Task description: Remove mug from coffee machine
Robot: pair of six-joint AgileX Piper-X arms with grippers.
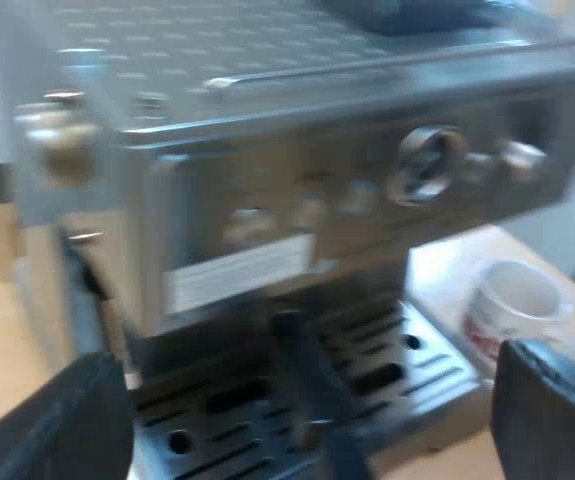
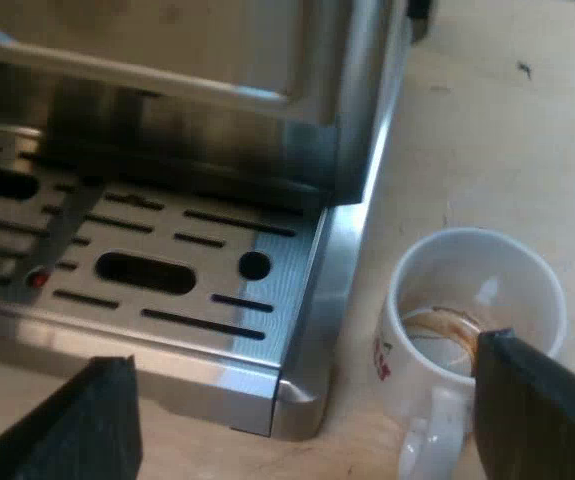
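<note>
Right tool (image 2: 307, 420) hangs spread wide, nothing between its fingers, one finger covering part of the white mug (image 2: 417, 270), which stands on the tabletop (image 2: 487, 120) just beside the drip tray (image 2: 297, 270) corner of the espresso machine (image 2: 217, 60). Left tool (image 1: 307, 425) is spread too, facing the machine's front, where I can barely make out a dark handle (image 1: 302, 365).

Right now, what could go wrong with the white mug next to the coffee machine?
The mug stands on the table, close to the metal corner of the drip tray. A nudge might knock it against that. One finger of the open right gripper sits over the mug's rim, so a careless move could tip it. The brown coffee inside might then spill.
</note>
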